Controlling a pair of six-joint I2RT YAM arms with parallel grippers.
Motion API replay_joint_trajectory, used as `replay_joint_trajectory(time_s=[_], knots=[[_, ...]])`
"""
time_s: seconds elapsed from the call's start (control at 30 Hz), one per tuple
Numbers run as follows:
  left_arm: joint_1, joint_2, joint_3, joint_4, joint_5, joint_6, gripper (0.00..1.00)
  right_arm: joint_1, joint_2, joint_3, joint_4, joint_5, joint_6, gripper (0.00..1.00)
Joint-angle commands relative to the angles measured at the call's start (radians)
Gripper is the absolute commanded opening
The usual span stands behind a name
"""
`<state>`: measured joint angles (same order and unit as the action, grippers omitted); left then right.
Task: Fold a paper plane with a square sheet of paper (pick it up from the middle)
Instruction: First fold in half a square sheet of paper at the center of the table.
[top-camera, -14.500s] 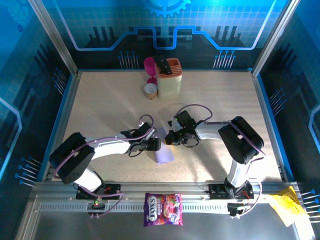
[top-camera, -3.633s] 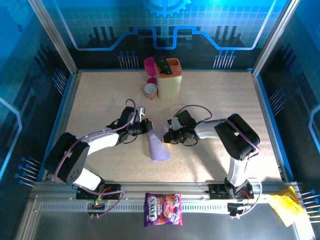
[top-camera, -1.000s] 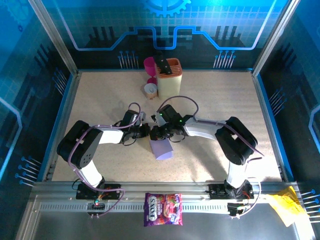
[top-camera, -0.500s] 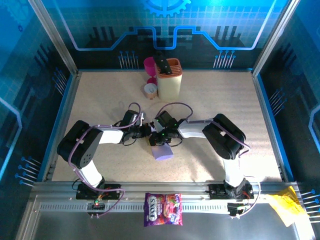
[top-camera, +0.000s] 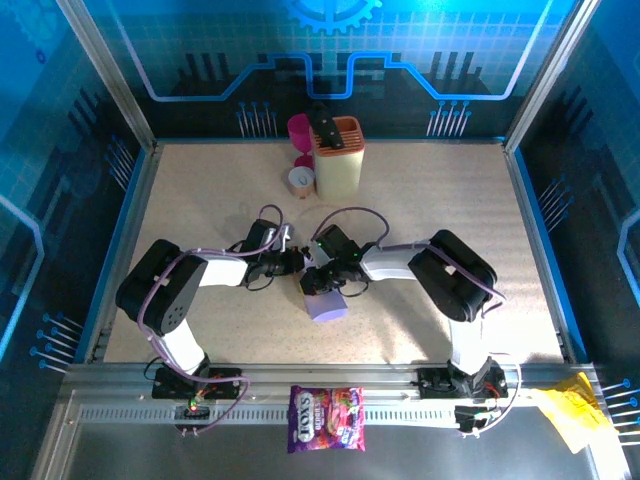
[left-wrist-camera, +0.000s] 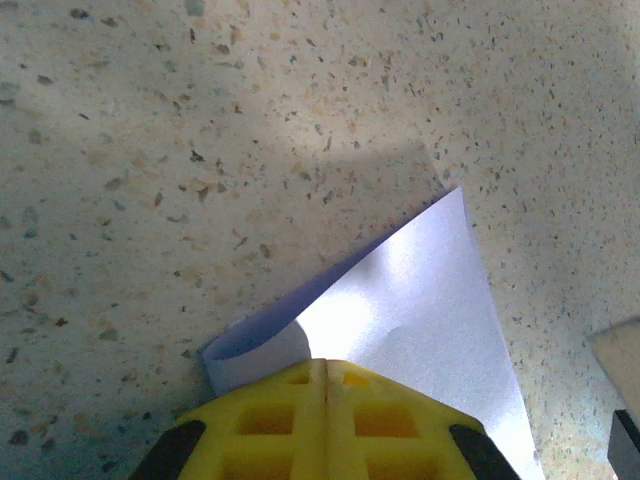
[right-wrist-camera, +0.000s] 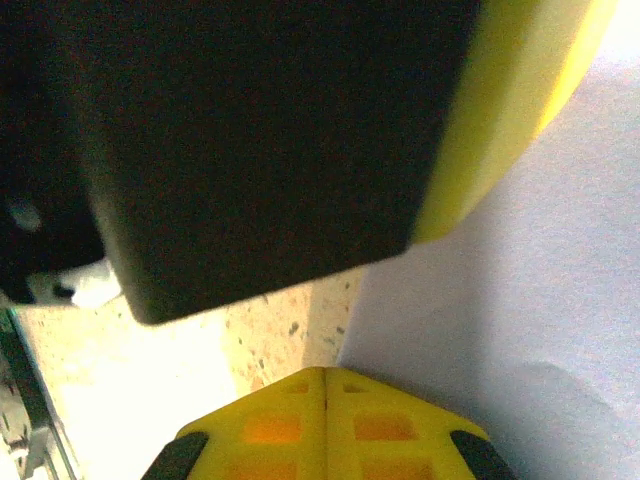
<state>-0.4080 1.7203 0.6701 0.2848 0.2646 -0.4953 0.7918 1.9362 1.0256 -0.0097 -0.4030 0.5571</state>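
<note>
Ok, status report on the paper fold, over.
Left gripper shut, right gripper shut, both at the lilac sheet. Sheet folded, lying on table. Yellow holder far back, apart.

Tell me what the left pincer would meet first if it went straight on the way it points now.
The folded lilac paper: it lies directly before the shut left pincer, seemingly touching its tips. Beyond that is bare table, though depth is unclear.

Speckled table (top-camera: 200, 200) carries folded lilac paper (top-camera: 326, 304), yellow holder (top-camera: 338, 166), pink cup (top-camera: 298, 128).
</note>
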Motion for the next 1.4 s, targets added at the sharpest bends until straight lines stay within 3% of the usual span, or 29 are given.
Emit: replay_joint_trajectory(time_s=[0.0,0.37,0.83,1.1,1.23,1.37], knots=[[0.007,0.044,-0.001,-0.076,-0.037,0.027,0.00,0.053,-0.018,-0.062,-0.158,-0.041,-0.062,0.00],[0.008,0.049,0.005,-0.090,-0.041,0.038,0.00,0.128,-0.077,-0.124,-0.204,-0.056,-0.096,0.00],[0.012,0.045,0.022,-0.109,-0.036,0.054,0.00,0.135,-0.295,-0.404,-0.136,-0.063,0.007,0.00],[0.012,0.045,0.027,-0.111,-0.033,0.055,0.00,0.078,-0.481,-0.247,-0.316,-0.062,-0.038,0.00],[0.012,0.045,0.028,-0.111,-0.029,0.055,0.00,0.054,-0.452,-0.167,-0.306,-0.052,-0.039,0.00],[0.012,0.040,0.029,-0.113,-0.027,0.054,0.00,0.031,-0.343,-0.138,-0.183,-0.069,0.001,0.00]])
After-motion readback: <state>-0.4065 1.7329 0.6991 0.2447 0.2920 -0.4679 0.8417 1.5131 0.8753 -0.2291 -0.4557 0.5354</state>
